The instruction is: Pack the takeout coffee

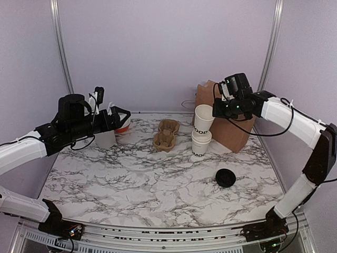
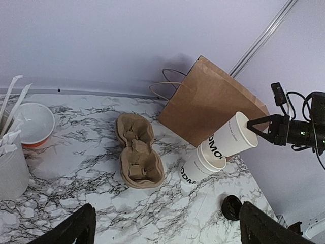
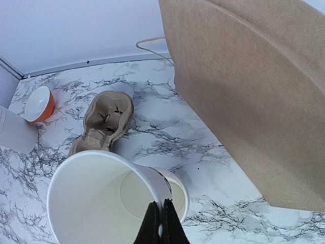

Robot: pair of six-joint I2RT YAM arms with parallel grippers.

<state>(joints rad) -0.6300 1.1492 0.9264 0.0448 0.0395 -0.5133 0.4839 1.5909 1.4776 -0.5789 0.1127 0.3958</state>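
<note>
White paper cups with black lettering stand nested right of mid-table, with another held above them, and none has a lid on, so I cannot tell which is the takeout coffee. My right gripper (image 1: 215, 110) (image 3: 162, 223) is shut on the rim of the upper cup (image 1: 203, 118) (image 3: 96, 198). That cup hangs tilted, with its base at the mouth of the lower cups (image 1: 200, 146) (image 2: 195, 168). A round black lid (image 1: 225, 177) (image 2: 231, 207) lies on the marble in front of them. My left gripper (image 1: 120, 118) (image 2: 167, 229) hovers open at the far left, holding nothing.
A brown paper bag (image 1: 226, 126) (image 3: 249, 91) stands just right of the cups. A cardboard cup carrier (image 1: 166, 134) (image 2: 138, 152) lies to their left. An orange bowl (image 2: 34, 122) and a utensil holder (image 1: 105, 138) with wrapped sticks sit below my left gripper.
</note>
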